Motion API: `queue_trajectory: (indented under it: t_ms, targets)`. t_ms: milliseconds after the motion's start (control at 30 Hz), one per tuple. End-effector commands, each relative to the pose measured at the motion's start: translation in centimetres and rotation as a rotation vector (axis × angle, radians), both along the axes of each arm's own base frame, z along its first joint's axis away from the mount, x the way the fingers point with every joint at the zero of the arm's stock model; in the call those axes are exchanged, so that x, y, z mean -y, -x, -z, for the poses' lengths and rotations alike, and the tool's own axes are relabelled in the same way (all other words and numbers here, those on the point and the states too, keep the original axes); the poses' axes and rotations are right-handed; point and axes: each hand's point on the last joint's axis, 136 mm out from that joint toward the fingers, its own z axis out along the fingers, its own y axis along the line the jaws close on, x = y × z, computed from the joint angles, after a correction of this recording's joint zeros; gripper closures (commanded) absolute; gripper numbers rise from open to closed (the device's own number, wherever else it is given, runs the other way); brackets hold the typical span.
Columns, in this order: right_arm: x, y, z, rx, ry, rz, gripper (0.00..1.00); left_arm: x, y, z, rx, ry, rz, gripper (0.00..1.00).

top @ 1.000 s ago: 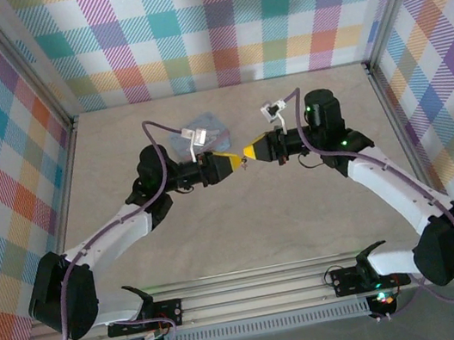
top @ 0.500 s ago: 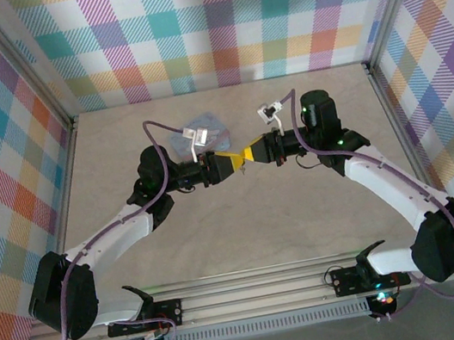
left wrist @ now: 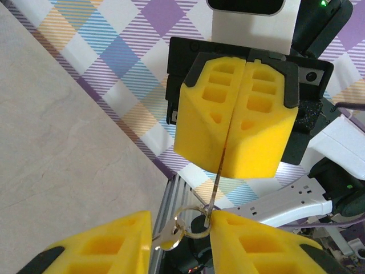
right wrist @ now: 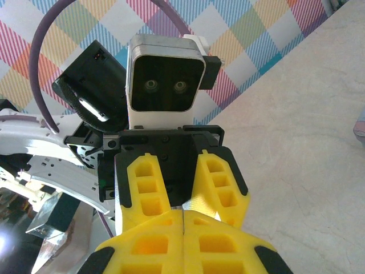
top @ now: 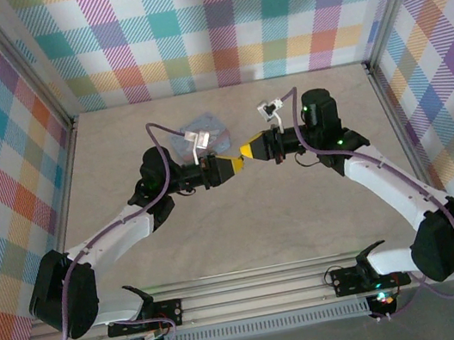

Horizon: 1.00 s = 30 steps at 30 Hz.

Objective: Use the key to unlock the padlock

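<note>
Above a mottled beige table (top: 261, 217), the left gripper (top: 230, 164), its honeycombed yellow foam fingers (left wrist: 134, 237) parted, meets the right gripper (top: 248, 150) tip to tip. The translucent blue-grey plastic bag lies just behind the left wrist; the right gripper pinches the thin metal key (left wrist: 215, 182).

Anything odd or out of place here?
Slightly: the key sits pinched in the right gripper, its ring dangling between the open fingers of the left gripper, while the plastic bag lies apart on the table, unheld.
</note>
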Motion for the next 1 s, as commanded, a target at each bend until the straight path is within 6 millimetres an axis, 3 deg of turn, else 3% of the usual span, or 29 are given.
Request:
queue_trajectory:
  t_ms: [0,200,267,333,567,633,667,767,867,967]
  targets:
    - [-0.4,0.2,0.1,-0.005,-0.022,-0.032,1.0,0.2,0.4,0.3,0.021,-0.008,0.027,0.73]
    - [-0.6,0.4,0.5,-0.017,-0.022,-0.044,1.0,0.1,0.3,0.0,0.026,-0.005,0.017,0.76]
    - [-0.6,0.4,0.6,-0.019,-0.022,-0.042,1.0,0.1,0.4,0.0,0.028,-0.005,0.018,0.84]
    - [-0.6,0.4,0.7,-0.019,-0.022,-0.042,1.0,0.1,0.3,0.0,0.028,-0.006,0.016,0.99]
    - [-0.6,0.1,1.3,-0.035,-0.015,-0.027,1.0,-0.8,-0.4,0.7,0.019,-0.021,-0.035,1.0]
    - [-0.5,-0.2,1.6,-0.044,-0.005,-0.007,0.84,-1.3,-0.7,1.2,0.012,-0.043,-0.061,1.0]
    - [-0.4,-0.6,1.9,-0.051,0.006,0.018,0.68,-1.7,-1.1,1.7,0.003,-0.065,-0.082,1.0]
    - [0.1,-2.3,3.1,-0.072,0.069,0.13,0.5,-3.6,-2.5,3.5,-0.035,-0.136,-0.173,1.0]
    - [1.3,-5.1,5.2,-0.119,0.173,0.301,0.41,-6.3,-4.2,5.3,-0.09,-0.191,-0.293,1.0]
    - [2.3,-8.3,8.0,-0.212,0.29,0.459,0.39,-9.6,-6.0,7.7,-0.148,-0.296,-0.442,1.0]
